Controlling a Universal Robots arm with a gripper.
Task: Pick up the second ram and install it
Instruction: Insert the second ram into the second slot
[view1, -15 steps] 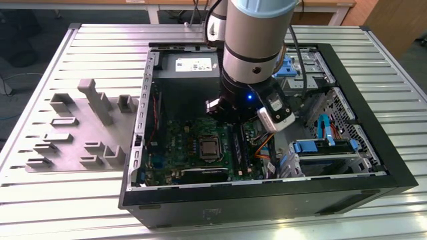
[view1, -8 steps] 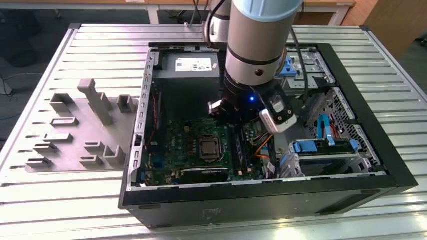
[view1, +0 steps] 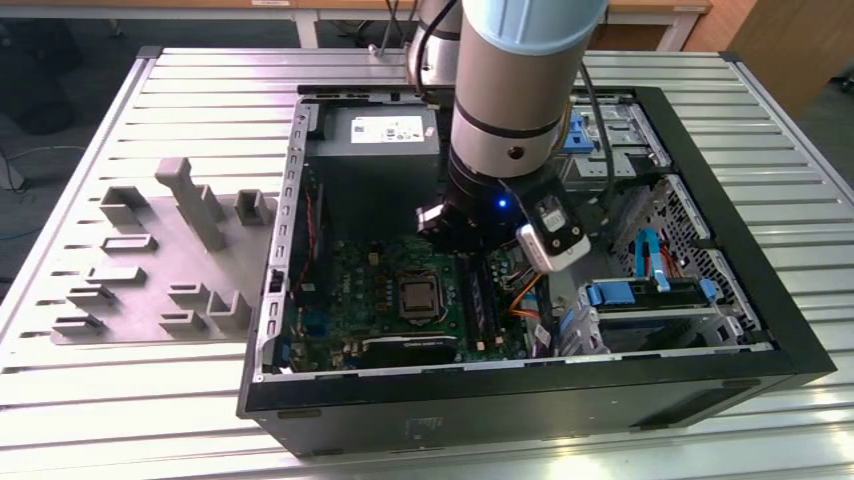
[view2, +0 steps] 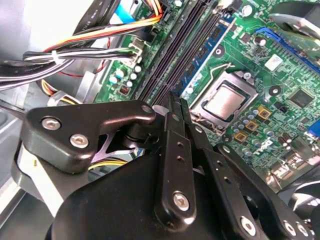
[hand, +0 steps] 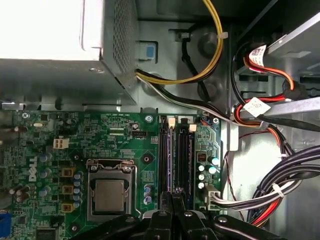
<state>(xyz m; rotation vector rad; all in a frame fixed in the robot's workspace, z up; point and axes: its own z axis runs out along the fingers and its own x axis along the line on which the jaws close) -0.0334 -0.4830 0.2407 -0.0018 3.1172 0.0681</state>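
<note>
My gripper (view2: 175, 102) is shut, its black fingertips pressed together with nothing visible between them. In the first wrist view the gripper (hand: 172, 196) hovers right over one end of the black memory slots (hand: 182, 155). A blue-green ram strip (view2: 207, 47) stands on edge in the slot closest to the CPU socket (view2: 225, 100). I cannot tell whether this is the second ram or whether the neighbouring slot holds one. In the exterior view the arm's wrist (view1: 514, 150) reaches down into the open computer case over the green motherboard (view1: 387, 300).
Bundled black, red and yellow cables (hand: 280, 185) run beside the slots. The silver power supply (view1: 378, 130) sits at the far end of the case and drive bays with blue clips (view1: 641, 292) on the exterior view's right. A grey slotted fixture (view1: 147, 270) lies outside the case.
</note>
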